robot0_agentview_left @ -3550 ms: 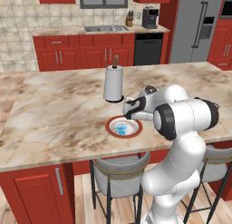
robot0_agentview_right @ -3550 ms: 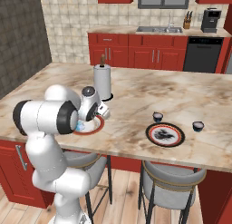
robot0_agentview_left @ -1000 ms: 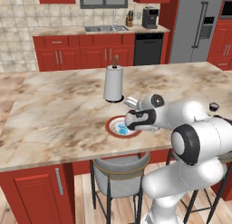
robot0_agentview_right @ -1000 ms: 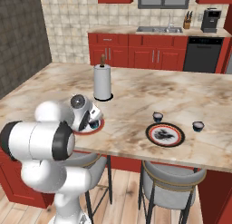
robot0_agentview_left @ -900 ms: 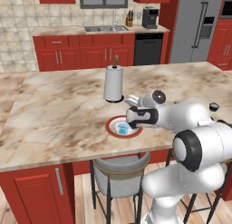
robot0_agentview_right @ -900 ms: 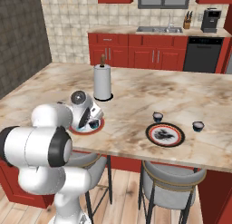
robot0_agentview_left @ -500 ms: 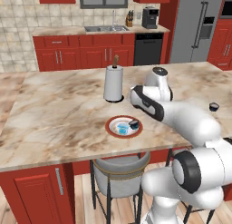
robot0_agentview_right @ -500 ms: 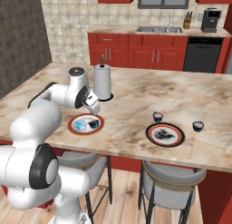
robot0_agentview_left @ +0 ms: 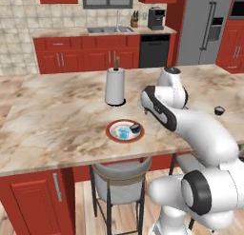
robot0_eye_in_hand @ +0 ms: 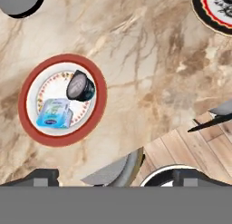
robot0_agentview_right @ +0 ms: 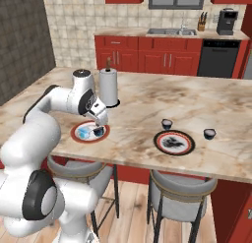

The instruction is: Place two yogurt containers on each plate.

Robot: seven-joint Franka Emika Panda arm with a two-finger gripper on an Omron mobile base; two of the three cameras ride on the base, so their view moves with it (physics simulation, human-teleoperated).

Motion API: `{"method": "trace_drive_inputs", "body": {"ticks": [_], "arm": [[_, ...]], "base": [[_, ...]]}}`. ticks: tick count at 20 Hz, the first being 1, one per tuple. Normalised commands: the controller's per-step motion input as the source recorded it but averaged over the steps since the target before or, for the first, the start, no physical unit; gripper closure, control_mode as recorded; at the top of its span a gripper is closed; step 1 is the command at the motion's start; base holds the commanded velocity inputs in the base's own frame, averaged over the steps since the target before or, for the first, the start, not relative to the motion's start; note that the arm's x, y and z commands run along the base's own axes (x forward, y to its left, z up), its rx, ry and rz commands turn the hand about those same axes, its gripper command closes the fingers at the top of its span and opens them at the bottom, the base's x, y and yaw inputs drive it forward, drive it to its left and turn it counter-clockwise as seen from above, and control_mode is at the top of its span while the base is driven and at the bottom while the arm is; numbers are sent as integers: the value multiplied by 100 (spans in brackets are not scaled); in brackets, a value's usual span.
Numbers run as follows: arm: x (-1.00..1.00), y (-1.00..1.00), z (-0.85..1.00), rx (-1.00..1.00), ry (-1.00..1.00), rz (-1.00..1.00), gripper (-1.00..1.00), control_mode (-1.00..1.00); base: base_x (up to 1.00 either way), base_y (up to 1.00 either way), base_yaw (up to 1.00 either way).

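The jaws (robot0_agentview_right: pixel 100 120) hung wide open above the marble worktop (robot0_agentview_left: pixel 57 120), gripping nothing. On the orange-rimmed plate (robot0_eye_in_hand: pixel 31 126) sat two yogurt containers side by side: the light blue package (robot0_eye_in_hand: pixel 54 113) and a dark cup (robot0_eye_in_hand: pixel 80 86), just touching. Over to the arm's right lay the patterned plate (robot0_agentview_right: pixel 173 142), bare of cups. One dark cup (robot0_agentview_right: pixel 167 124) stood just beside its rim, another (robot0_agentview_right: pixel 209 134) a little further off on the far side. The paper-towel roll (robot0_agentview_left: pixel 115 86) stood upright behind the orange-rimmed plate.
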Motion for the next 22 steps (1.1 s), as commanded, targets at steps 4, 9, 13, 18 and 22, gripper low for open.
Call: {"method": "trace_drive_inputs", "body": {"ticks": [4, 9, 13, 18, 22], "arm": [[0, 0, 0, 0, 0, 0, -100, 100], [0, 0, 0, 0, 0, 0, -100, 100], [0, 0, 0, 0, 0, 0, -100, 100], [0, 0, 0, 0, 0, 0, -100, 100], [100, -34, 3, 0, 4, 0, -100, -100]], "base": [[-43, -100, -2], [7, -100, -1], [39, -98, 0], [88, -53, 0], [0, 0, 0]]}}
